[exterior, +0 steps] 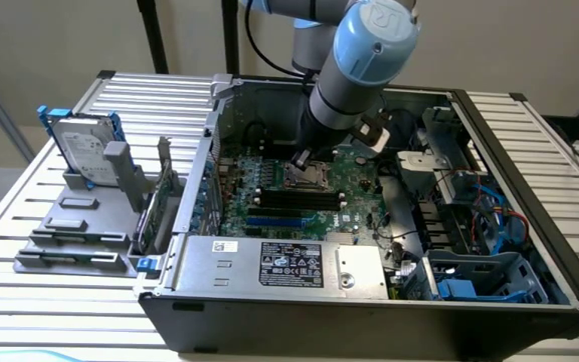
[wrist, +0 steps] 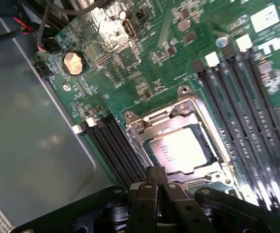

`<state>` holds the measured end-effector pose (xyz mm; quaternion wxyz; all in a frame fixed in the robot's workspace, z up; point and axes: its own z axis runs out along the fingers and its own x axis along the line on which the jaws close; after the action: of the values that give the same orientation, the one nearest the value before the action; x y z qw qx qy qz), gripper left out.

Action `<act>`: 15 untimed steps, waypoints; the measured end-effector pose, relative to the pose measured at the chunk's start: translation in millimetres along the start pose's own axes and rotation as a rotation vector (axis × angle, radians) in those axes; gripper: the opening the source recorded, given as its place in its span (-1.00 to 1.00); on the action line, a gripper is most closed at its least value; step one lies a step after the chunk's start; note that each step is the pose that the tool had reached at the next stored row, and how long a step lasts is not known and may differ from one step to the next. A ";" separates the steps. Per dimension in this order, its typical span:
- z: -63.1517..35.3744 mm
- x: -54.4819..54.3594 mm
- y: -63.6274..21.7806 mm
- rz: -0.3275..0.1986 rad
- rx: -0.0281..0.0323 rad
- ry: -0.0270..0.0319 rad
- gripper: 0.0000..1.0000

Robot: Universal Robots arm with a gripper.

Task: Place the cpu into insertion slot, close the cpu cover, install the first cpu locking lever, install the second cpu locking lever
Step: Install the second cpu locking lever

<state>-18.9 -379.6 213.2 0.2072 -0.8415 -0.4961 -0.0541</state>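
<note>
We see the cpu (wrist: pixel 181 150) seated in the insertion slot (wrist: pixel 139 127), just beyond the clenched, empty gripper (wrist: pixel 158 187).

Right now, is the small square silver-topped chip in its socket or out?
In. The small square silver-topped cpu lies flat inside the silver-rimmed insertion slot on the green circuit board.

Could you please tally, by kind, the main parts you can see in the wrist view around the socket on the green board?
CPU chip, seated in the socket: 1
Silver cover frame over the chip: 1
Round coin battery: 1
Banks of black memory slots, near the socket: 2
Total: 5
</note>
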 end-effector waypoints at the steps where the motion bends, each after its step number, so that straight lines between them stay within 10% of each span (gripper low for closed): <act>1: -3.1 -2.3 0.7 0.000 -0.0001 0.0000 -0.79; 15: -28.9 -28.6 -8.3 0.000 -0.0018 -0.0007 -0.79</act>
<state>-37.0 -410.9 233.4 0.2063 -0.8416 -0.4962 -0.0543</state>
